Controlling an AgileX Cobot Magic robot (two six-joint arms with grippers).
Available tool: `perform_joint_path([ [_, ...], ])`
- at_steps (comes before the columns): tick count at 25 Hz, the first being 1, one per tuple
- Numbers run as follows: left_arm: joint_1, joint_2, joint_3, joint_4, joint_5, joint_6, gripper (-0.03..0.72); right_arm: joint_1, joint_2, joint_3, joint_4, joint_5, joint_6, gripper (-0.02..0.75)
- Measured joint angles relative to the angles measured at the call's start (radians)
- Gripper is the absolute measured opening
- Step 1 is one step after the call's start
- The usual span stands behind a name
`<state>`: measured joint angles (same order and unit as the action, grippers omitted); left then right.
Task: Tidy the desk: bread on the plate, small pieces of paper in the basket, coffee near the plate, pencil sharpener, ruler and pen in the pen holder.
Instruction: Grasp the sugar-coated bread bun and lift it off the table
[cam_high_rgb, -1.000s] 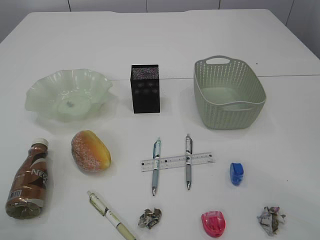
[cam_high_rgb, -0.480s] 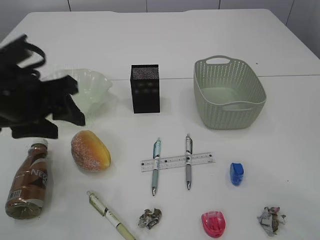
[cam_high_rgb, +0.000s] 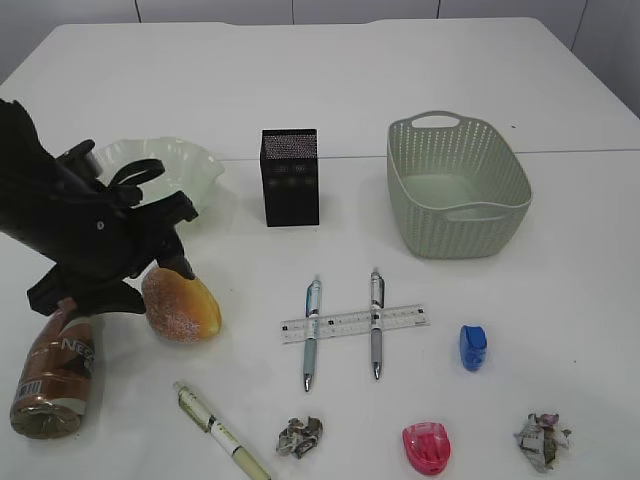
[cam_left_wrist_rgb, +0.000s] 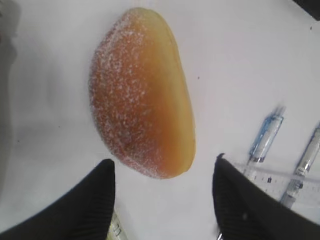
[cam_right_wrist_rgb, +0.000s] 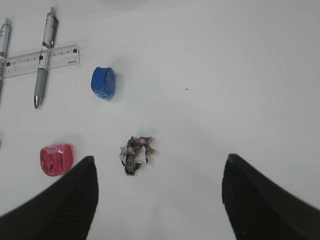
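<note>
The bread (cam_high_rgb: 182, 303) lay on the desk (cam_high_rgb: 560, 300) toward its front left corner, untouched, just in front of the plate (cam_high_rgb: 190, 165). In the second before, the left arm had swung in from the left edge and come down, so that the left gripper (cam_left_wrist_rgb: 162, 200) hung close over the bun with its jaws spread and nothing between them. That looked like the start of the first job, bread to plate, with the grasp not yet made.

Nearest the front edge were a cream pen (cam_high_rgb: 222, 433), two paper scraps (cam_high_rgb: 300, 436) (cam_high_rgb: 541, 439) and a pink sharpener (cam_high_rgb: 427, 446). The coffee (cam_high_rgb: 52, 375) lay on its side just left of the bread, partly under the arm. Further in, the ruler (cam_high_rgb: 355, 323) lay across two pens (cam_high_rgb: 313, 332) (cam_high_rgb: 377, 322), with a blue sharpener (cam_high_rgb: 473, 347) to their right. Beyond stood the pen holder (cam_high_rgb: 290, 177) and the basket (cam_high_rgb: 457, 185), both seemingly empty. The right gripper (cam_right_wrist_rgb: 159, 200) hovered above the right-hand scrap, spread wide and empty. Nothing blocked the short path from bun to plate
</note>
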<state>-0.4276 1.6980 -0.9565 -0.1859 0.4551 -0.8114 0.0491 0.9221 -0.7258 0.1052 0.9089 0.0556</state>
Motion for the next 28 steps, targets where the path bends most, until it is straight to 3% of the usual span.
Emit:
perform_joint_path([
  [6, 0.000, 0.055, -0.069, 0.020, -0.010, -0.030, 0.498, 0.000, 0.000, 0.000, -0.002, 0.002, 0.000, 0.566],
  [12, 0.000, 0.062, -0.154, 0.094, -0.006, -0.050, 0.596, 0.000, 0.000, 0.000, -0.002, 0.003, 0.000, 0.566],
  [21, 0.000, 0.105, -0.154, 0.170, 0.155, -0.225, 0.595, 0.000, 0.000, 0.000, -0.002, 0.003, 0.000, 0.565],
  [28, 0.000, 0.114, -0.154, 0.225, 0.123, -0.299, 0.589, 0.000, 0.000, 0.000, -0.002, 0.003, 0.000, 0.565],
])
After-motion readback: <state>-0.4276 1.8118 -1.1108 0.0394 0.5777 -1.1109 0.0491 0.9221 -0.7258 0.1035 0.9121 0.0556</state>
